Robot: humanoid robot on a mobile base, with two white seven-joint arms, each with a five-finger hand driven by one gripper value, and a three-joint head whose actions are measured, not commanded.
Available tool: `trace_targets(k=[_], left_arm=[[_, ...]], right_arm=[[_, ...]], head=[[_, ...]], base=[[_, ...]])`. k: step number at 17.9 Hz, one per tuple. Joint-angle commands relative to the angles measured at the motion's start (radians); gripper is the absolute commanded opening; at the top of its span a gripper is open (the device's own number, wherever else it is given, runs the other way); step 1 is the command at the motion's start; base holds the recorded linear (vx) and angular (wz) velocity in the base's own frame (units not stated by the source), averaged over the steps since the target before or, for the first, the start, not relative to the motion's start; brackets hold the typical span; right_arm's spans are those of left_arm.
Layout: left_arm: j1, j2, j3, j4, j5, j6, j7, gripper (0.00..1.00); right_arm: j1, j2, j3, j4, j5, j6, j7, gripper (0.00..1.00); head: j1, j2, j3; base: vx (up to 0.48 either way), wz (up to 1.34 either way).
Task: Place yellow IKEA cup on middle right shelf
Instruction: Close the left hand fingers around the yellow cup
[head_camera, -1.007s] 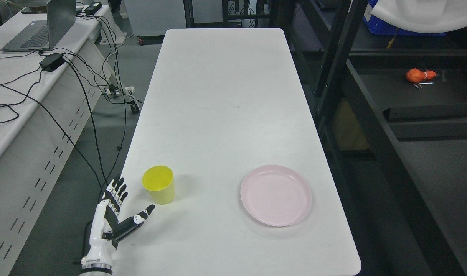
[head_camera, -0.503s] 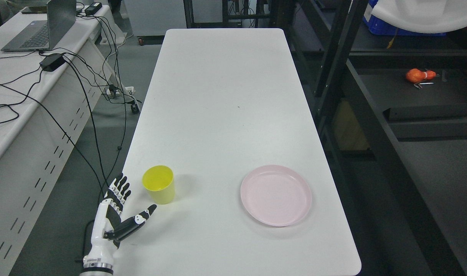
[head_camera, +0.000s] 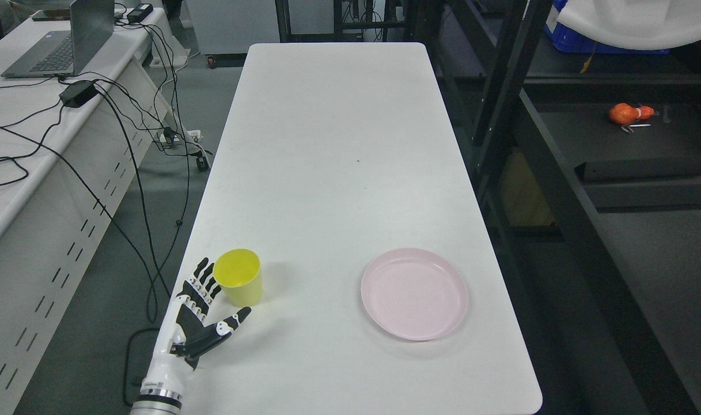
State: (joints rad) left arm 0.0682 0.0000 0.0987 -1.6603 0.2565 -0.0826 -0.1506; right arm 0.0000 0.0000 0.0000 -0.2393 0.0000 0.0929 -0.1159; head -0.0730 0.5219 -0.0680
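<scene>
A yellow cup (head_camera: 238, 277) stands upright on a long white table (head_camera: 333, 173), near the table's left edge and toward the near end, its open mouth facing up. The left hand (head_camera: 196, 321) comes in from the lower left of the head view, its white wrist rising over the table edge just below and to the left of the cup. Its fingers (head_camera: 203, 282) are spread wide and hold nothing: the four long ones point up alongside the cup's left side, their tips just beside the rim, and whether they touch the cup cannot be told. The thumb (head_camera: 229, 326) sticks out to the right, lying low over the table just in front of the cup's base. A pale pink plate (head_camera: 414, 293) lies flat on the table well to the right of the cup, near the right edge. To the right of the table stands a dark metal shelf rack (head_camera: 557, 190), and on one of its dark shelves, far back on the right, lies a small orange object (head_camera: 629, 113). At the top right a white cloth (head_camera: 638, 23) hangs over a blue bin (head_camera: 575, 41). To the left of the table runs a second white desk (head_camera: 16, 173) with a laptop (head_camera: 68, 40) at its far end and black cables (head_camera: 125, 144) trailing down to the floor.
</scene>
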Motion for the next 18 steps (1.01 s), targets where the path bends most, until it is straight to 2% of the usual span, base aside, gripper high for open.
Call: trace_targets(k=[1, 10, 18], left_arm=[[-0.057, 0.017, 0.018, 0.128, 0.026, 0.009, -0.003, 0.99], [-0.257, 0.02, 0.016, 0.339, 0.021, 0.036, -0.004, 0.99], [-0.36, 0.017, -0.016, 0.468, 0.023, 0.04, -0.007, 0.98]], right_arm=[[0.014, -0.017, 0.017, 0.0, -0.025, 0.001, -0.001, 0.99], [0.014, -0.017, 0.017, 0.0, -0.025, 0.001, -0.001, 0.99], [0.014, -0.017, 0.017, 0.0, -0.025, 0.001, -0.001, 0.99]], head=[[0.0, 0.0, 0.0], [0.0, 0.0, 0.0], [0.0, 0.0, 0.0]], base=[[0.0, 0.0], [0.0, 0.0], [0.005, 0.0]])
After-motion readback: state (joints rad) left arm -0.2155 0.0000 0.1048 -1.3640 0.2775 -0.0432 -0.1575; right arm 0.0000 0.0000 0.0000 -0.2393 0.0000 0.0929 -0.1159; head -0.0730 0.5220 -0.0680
